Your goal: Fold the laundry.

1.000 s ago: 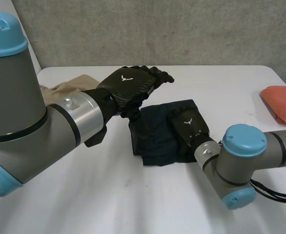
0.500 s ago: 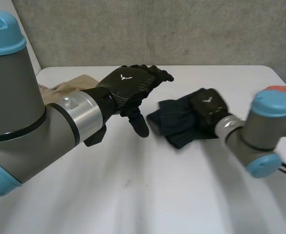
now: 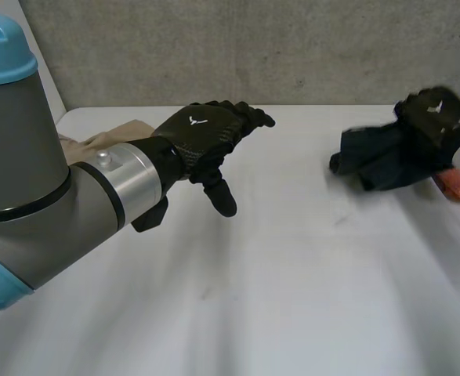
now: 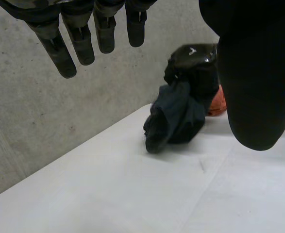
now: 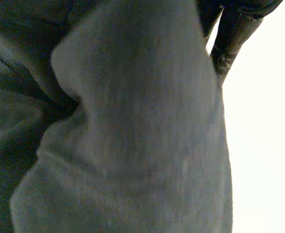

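White table [image 3: 292, 274]: right hand [image 3: 437, 117] seemingly clutches dark garment [image 3: 374, 157] within fingers [image 5: 231, 36].

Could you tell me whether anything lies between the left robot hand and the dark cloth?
Nothing visible does: only bare table separates the left robot hand from the dark cloth, which the right robot hand grips.

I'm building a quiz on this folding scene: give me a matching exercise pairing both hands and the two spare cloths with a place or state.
1 left hand
2 right hand
3 tan cloth
4 orange cloth

A clutching the dark garment
B behind the left forearm
C open, holding nothing
D partly hidden beside the right hand

Pairs: 1-C, 2-A, 3-B, 4-D
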`<state>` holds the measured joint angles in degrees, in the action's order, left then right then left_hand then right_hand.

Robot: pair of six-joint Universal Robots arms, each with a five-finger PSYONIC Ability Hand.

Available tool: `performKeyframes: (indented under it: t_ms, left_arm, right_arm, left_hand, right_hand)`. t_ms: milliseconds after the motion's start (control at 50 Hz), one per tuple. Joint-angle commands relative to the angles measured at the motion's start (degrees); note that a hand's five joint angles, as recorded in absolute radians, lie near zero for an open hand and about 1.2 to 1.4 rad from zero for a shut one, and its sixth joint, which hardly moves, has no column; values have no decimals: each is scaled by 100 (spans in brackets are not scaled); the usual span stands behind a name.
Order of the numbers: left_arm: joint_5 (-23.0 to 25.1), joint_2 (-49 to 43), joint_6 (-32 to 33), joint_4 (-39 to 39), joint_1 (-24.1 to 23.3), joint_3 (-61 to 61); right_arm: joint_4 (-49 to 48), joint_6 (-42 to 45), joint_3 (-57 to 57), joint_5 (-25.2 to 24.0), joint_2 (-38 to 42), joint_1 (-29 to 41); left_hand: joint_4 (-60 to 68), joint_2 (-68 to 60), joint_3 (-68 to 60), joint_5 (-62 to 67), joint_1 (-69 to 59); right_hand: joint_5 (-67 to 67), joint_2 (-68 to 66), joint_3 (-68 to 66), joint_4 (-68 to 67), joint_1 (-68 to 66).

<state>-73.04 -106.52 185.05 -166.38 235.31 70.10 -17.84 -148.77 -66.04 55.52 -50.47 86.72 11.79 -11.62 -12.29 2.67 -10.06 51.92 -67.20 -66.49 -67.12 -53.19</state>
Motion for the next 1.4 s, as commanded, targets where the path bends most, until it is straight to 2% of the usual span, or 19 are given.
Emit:
performKeyframes:
  t_ms: [20, 100, 200, 360, 460, 540, 800, 820, 840, 880, 960, 1100, 1180, 1200, 1260, 1280, 1320, 1360, 1400]
  left_arm:
    - [0, 0, -21, 0, 15, 4]
    - [0, 0, -127, 0, 15, 4]
    - [0, 9, -188, 0, 6, 4]
    - [0, 44, -206, -9, -11, 12]
    - [0, 44, -206, -9, -11, 21]
    - [-9, 44, -215, -26, -11, 21]
    - [0, 44, -294, -53, -11, 30]
    - [-9, 44, -303, -53, -11, 30]
    - [0, 44, -311, -53, -2, 30]
    - [0, 44, -329, -61, -2, 21]
    - [0, 44, -329, -70, -2, 21]
    - [-9, 79, -329, -70, 6, 21]
    - [0, 140, -329, -79, 41, 21]
    - [0, 158, -329, -79, 68, 21]
    - [-9, 184, -329, -105, 120, 12]
    - [-9, 211, -329, -158, 147, 4]
    - [-18, 254, -329, -219, 173, 12]
    - [-35, 307, -320, -334, 243, 30]
    - [-53, 334, -320, -386, 296, 30]
  right_arm:
    - [-798, -906, 793, 47, -25, -137]
    - [-1247, -1619, 1180, 21, 72, -515]
    - [-1406, -1866, 1620, -172, 370, -875]
    - [-1459, -1901, 1937, -1156, 994, -1631]
    - [-1467, -1901, 1736, -1955, 1416, -2088]
    - [-1494, -1901, 1516, -2368, 1574, -2395]
    - [-1565, -1892, 1102, -3143, 1558, -3179]
    - [-1495, -1910, 1058, -3135, 1479, -3222]
    - [-1450, -1910, 1014, -3100, 1417, -3223]
    - [-1310, -1910, 953, -3073, 1242, -3249]
    - [-713, -1910, 873, -2854, 724, -3354]
    - [658, -1542, 1076, -1536, 11, -3513]
    - [1616, -313, 1058, -781, -525, -3495]
    - [1887, 299, 1041, -283, -743, -3443]
    - [2039, 1085, 1058, 642, -1043, -3355]
    - [1996, 1409, 1014, 1167, -1183, -3128]
    - [1873, 1448, 988, 1592, -1307, -2645]
    - [1550, 1256, 857, 1839, -1448, -1752]
    - [1276, 1027, 629, 1858, -1562, -1221]
  left_hand:
    - [-124, 107, 174, -212, -49]
    - [-124, 107, 174, -212, -49]
    - [-107, 90, 157, -195, -66]
    - [-107, 90, 157, -195, -66]
    - [-107, 90, 157, -195, -66]
    - [-107, 90, 157, -195, -66]
    - [-90, 73, 140, -179, -83]
    - [-90, 73, 140, -179, -83]
    - [-90, 73, 140, -179, -83]
    - [-90, 73, 140, -179, -83]
    - [-90, 73, 140, -179, -83]
    - [-90, 73, 140, -179, -83]
    - [-90, 73, 140, -179, -83]
    - [-107, 90, 157, -195, -66]
    - [-124, 107, 174, -212, -49]
    - [-141, 123, 190, -229, -33]
    - [-124, 107, 174, -212, -49]
    - [-124, 107, 174, -212, -49]
    - [-141, 124, 190, -229, -33]
  right_hand:
    - [1808, -1280, -1351, -1288, -2681]
    - [1808, -1280, -1351, -1288, -2681]
    - [1808, -1280, -1351, -1288, -2681]
    - [1808, -1280, -1351, -1288, -2681]
    - [1808, -1280, -1351, -1288, -2681]
    - [1808, -1280, -1351, -1288, -2681]
    - [1648, -1120, -1190, -1127, -2520]
    - [-3300, 3828, 3757, 3821, 2428]
    - [-5192, 5720, 5649, 5712, 4319]
    - [-5192, 5720, 5649, 5712, 4319]
    - [-5192, 5720, 5649, 5712, 4319]
    - [-5192, 5720, 5649, 5712, 4319]
    - [-5192, 5720, 5649, 5712, 4319]
    - [-5192, 5720, 5649, 5712, 4319]
    - [-5192, 5720, 5649, 5712, 4319]
    - [-5192, 5720, 5649, 5712, 4319]
    - [-5192, 5720, 5649, 5712, 4319]
    - [-5192, 5720, 5649, 5712, 4319]
    - [-5192, 5720, 5649, 5712, 4319]
